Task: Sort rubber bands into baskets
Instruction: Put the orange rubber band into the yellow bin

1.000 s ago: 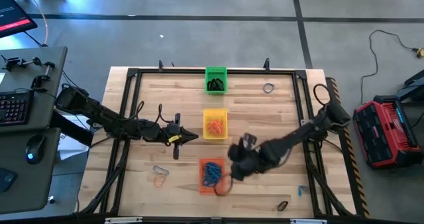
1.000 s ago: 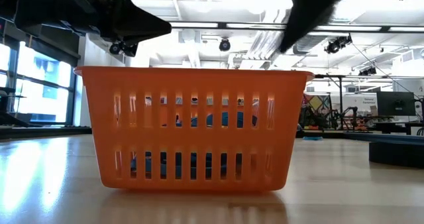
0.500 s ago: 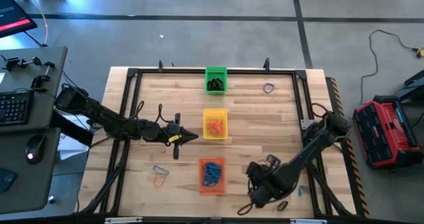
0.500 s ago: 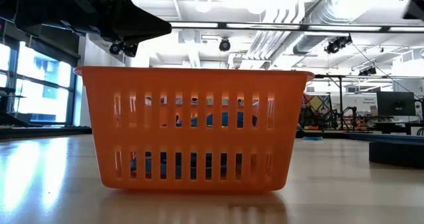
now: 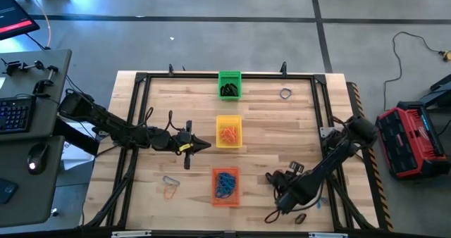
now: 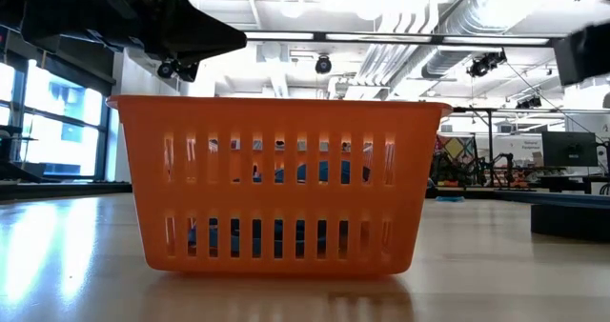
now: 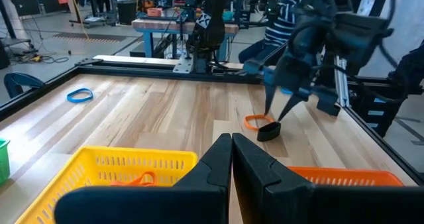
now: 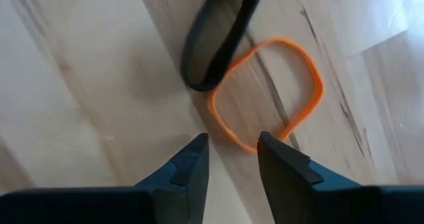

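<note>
Since the orange band (image 8: 268,95) is thin, floppy and flat on the table touching a black band (image 8: 218,35), the right gripper (image 8: 230,154), fingers slightly apart above, should probably pinch its near edge.

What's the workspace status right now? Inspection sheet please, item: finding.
Surface: pale wooden slat table in a black frame.
Job's things: green plastic basket with black bands, yellow plastic basket with orange bands, orange plastic basket with blue bands. Loose: black rubber band touching orange rubber band near the front edge; blue rubber band; two loops front left.
Clutter: nothing seen.
Grippers: right gripper open, just above the orange band; left gripper shut, waiting beside the yellow basket.
Cables: black cable on the floor.
Surroundings: keyboard desk, red case.
</note>
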